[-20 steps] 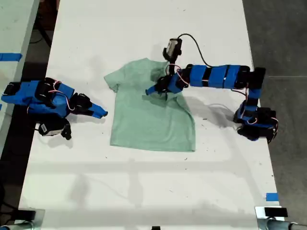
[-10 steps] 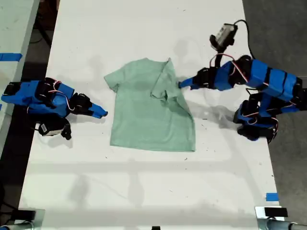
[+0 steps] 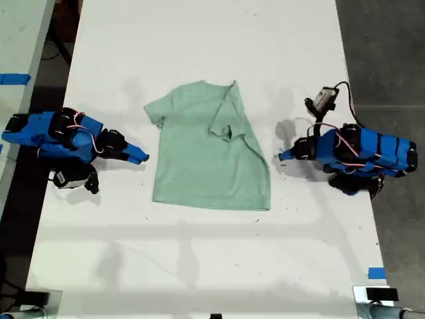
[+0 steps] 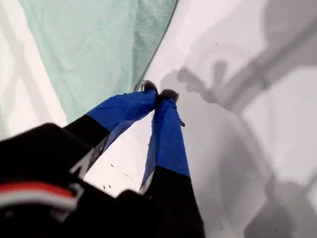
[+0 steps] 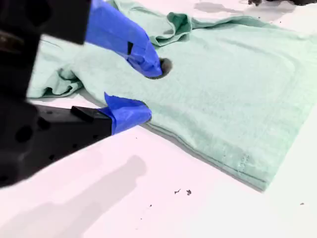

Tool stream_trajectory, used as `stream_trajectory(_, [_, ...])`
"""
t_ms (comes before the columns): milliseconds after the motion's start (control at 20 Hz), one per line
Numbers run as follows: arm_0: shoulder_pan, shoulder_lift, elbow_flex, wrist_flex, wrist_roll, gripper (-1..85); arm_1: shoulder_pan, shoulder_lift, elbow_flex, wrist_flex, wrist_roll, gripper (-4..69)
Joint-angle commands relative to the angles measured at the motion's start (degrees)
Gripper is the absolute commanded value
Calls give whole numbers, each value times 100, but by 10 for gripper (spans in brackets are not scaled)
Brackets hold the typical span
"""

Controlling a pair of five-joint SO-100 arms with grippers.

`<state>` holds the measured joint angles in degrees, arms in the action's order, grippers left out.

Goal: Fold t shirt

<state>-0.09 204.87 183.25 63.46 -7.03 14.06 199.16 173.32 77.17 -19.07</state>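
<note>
The pale mint-green t shirt (image 3: 209,159) lies flat mid-table, its sleeve (image 3: 229,113) on the exterior view's right folded in over the chest. My first gripper (image 3: 281,157) rests low on the table just off the shirt's edge at the exterior view's right. It is shut with its tips together (image 4: 159,94) and nothing between them, and the t shirt (image 4: 94,49) lies ahead of it. My second gripper (image 3: 141,158) sits at the shirt's edge on the exterior view's left. It is open (image 5: 143,89), both fingers just short of the t shirt (image 5: 223,84), holding nothing.
The white table (image 3: 199,40) runs well past the shirt on all sides. A second table with blue tape (image 3: 13,78) stands at the exterior view's left. A blue tape mark (image 3: 376,272) sits near the front corner on the exterior view's right, with dark floor beyond.
My first gripper let go of the sleeve and drew back to the exterior view's right, folding down onto the table. The sleeve stays folded over. My second arm has not moved.
</note>
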Motion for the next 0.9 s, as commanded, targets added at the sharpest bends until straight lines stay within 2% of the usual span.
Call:
stream_trajectory(0, [-18, 53, 53, -26, 26, 112, 185, 105, 431, 9, -738, 8])
stream_trajectory(100, [-18, 53, 53, -26, 26, 112, 176, 132, 439, 0, -1274, 2])
stream_trajectory(250, [-18, 53, 53, -26, 26, 112, -88, 141, 422, 35, -1652, 82])
stream_trajectory(350, [-18, 53, 53, -26, 26, 112, -132, 141, 422, 35, -1793, 73])
stream_trajectory(450, [-18, 53, 53, -26, 26, 112, -105, 141, 422, 35, -2487, 72])
stream_trajectory(850, [-18, 53, 53, -26, 26, 112, -70, 141, 422, 35, -2558, 66])
